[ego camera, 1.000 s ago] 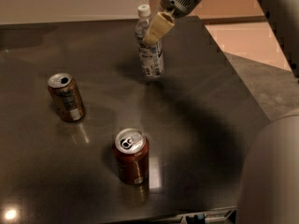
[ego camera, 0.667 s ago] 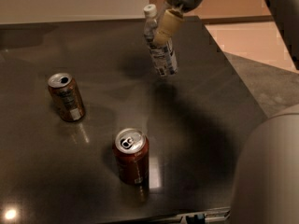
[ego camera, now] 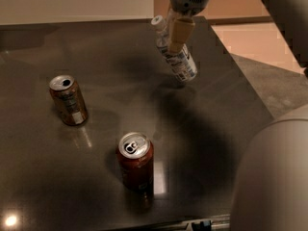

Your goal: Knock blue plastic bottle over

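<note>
**A:** Item one, far left?

**B:** Gold-brown can [ego camera: 68, 100], upright, at about 9 o'clock on the dark table [ego camera: 106, 57]. The top is opened and the contents are not visible. It stands well apart from the work, so it is likely a bystander.

**A:** Item two?

**B:** Reddish-brown can [ego camera: 135, 161], upright, near 6 o'clock by the near edge. The tab hole is open, but whether anything is inside cannot be told. It is also well clear.

**A:** Item three?

**B:** Blue plastic bottle [ego camera: 185, 66], at about 1 o'clock toward the far right of the table, white cap on. It is tilted, with the cap leaning toward 11 o'clock and the base toward 5 o'clock, at or just off the surface. The fill level cannot be told.

**A:** Why tilted?

**B:** Item four, the gripper [ego camera: 176, 41], reaches in from 12 o'clock and lies across the bottle's upper half, touching it. I judge this to be the cause of the lean, since contact high up gives leverage for tipping. The jaws are closed.

**A:** Status?

**B:** The bottle is not yet flat. The knock-over is judged partway.
</note>
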Robot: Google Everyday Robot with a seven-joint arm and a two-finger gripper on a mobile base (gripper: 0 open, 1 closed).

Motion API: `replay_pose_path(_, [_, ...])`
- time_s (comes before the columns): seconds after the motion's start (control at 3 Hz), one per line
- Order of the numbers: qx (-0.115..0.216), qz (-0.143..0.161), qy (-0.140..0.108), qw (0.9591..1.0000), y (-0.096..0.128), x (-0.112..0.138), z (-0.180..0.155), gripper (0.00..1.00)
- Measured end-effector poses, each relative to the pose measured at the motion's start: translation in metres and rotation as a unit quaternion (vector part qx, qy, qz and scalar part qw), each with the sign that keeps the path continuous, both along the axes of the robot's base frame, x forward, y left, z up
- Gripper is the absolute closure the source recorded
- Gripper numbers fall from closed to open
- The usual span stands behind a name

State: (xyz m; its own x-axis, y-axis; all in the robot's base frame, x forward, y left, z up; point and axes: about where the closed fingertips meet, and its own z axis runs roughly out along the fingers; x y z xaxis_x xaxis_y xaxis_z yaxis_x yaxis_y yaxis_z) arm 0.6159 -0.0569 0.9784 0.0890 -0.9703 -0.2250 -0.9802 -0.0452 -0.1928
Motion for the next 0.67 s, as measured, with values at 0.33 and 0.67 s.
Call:
replay_pose_path(0.33, [-0.041,0.028,0.01,0.9987,-0.005,-0.005,-0.019,0.82])
replay_pose_path(0.67, [-0.071,0.053,0.021,0.9959,-0.01,-0.011,-0.035,0.58])
